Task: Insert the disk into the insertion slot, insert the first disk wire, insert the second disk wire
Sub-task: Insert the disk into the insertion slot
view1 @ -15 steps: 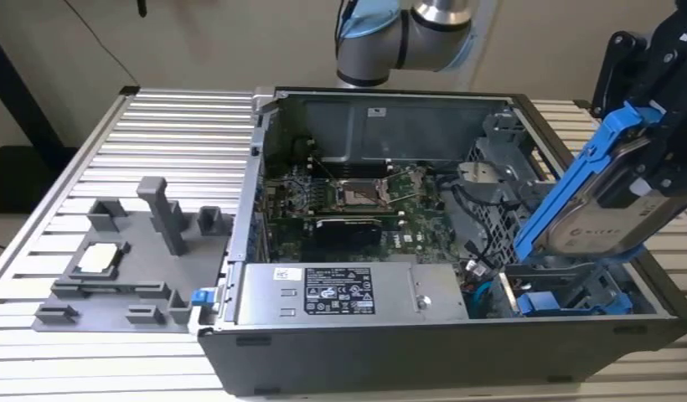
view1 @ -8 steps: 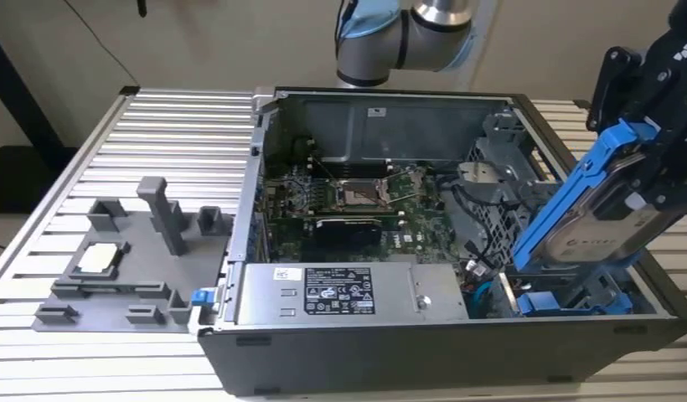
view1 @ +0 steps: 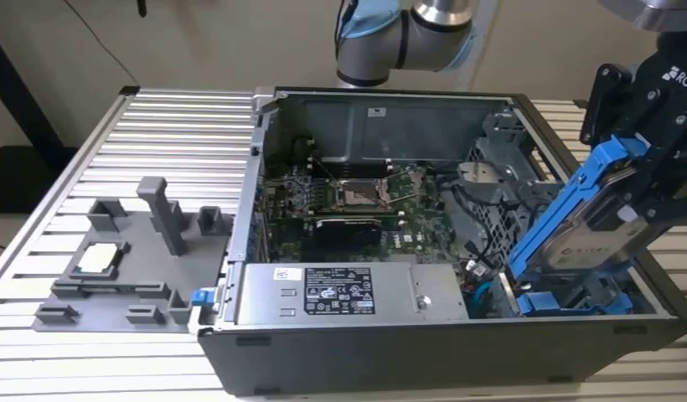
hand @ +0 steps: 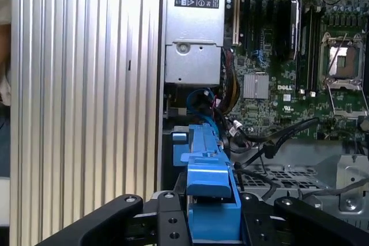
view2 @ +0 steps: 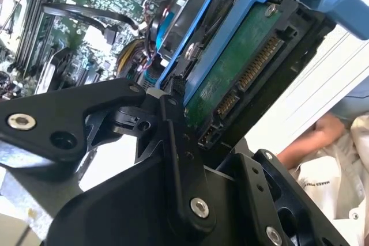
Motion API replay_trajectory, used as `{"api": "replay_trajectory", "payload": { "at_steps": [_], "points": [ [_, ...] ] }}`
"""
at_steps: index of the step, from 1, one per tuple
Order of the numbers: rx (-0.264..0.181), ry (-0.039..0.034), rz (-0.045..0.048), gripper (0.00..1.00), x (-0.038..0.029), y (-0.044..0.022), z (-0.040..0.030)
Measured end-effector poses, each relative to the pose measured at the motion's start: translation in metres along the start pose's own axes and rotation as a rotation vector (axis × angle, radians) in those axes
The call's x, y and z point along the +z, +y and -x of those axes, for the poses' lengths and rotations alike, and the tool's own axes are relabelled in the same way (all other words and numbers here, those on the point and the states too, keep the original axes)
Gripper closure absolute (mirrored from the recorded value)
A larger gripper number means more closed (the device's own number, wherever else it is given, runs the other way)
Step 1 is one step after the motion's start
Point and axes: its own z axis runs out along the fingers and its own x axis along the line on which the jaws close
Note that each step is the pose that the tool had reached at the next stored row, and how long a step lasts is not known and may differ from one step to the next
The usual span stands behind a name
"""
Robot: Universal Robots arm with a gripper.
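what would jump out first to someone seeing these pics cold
The bright blue-framed disk grabs the eye: it hangs tilted at the exterior view's right, clamped in the black gripper, its lower end dipping into the open computer case. Next comes the green motherboard at the case's middle.

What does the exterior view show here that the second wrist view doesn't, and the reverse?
Exterior view: the whole open computer case, the grey power supply, a grey fixture tray on the exterior view's left. Second wrist view: the green circuit-board underside of the disk, its connectors, and a person's arm. Both: the blue-framed disk tilted in the grip of the claw, and the motherboard.
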Motion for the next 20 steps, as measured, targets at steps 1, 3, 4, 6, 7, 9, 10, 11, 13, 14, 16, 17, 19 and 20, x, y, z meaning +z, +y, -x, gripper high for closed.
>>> {"api": "replay_trajectory", "payload": {
  "at_steps": [1, 3, 4, 6, 7, 9, 10, 11, 13, 14, 16, 17, 19, 20],
  "points": [
    [-0.001, -0.0001, 0.0, 0.67, 0.0013, -0.001, -0.0001],
    [-0.004, -0.0005, 0.0001, 0.67, 0.0037, -0.0033, -0.0003],
    [-0.005, -0.0008, 0.0001, 0.67, 0.005, -0.0044, -0.0005],
    [-0.007, -0.0012, 0.0002, 0.67, 0.0079, -0.0063, -0.0006],
    [-0.008, -0.0014, 0.0001, 0.67, 0.0094, -0.0068, -0.0007],
    [-0.009, -0.002, 0.0001, 0.67, 0.012, -0.0075, -0.0008],
    [-0.009, -0.0023, 0.0002, 0.67, 0.0132, -0.0078, -0.0008],
    [-0.01, -0.0028, 0.0001, 0.67, 0.0144, -0.0082, -0.0009],
    [-0.01, -0.0042, 0.0001, 0.67, 0.0163, -0.009, -0.0009],
    [-0.011, -0.0053, -0.0001, 0.67, 0.0168, -0.0094, -0.001],
    [-0.011, -0.008, -0.0004, 0.67, 0.0181, -0.0102, -0.001],
    [-0.011, -0.0092, -0.0005, 0.67, 0.0188, -0.0106, -0.001],
    [-0.011, -0.0106, -0.0006, 0.67, 0.0204, -0.0113, -0.0011],
    [-0.011, -0.0113, -0.0006, 0.67, 0.0211, -0.0115, -0.0011]
  ]
}}
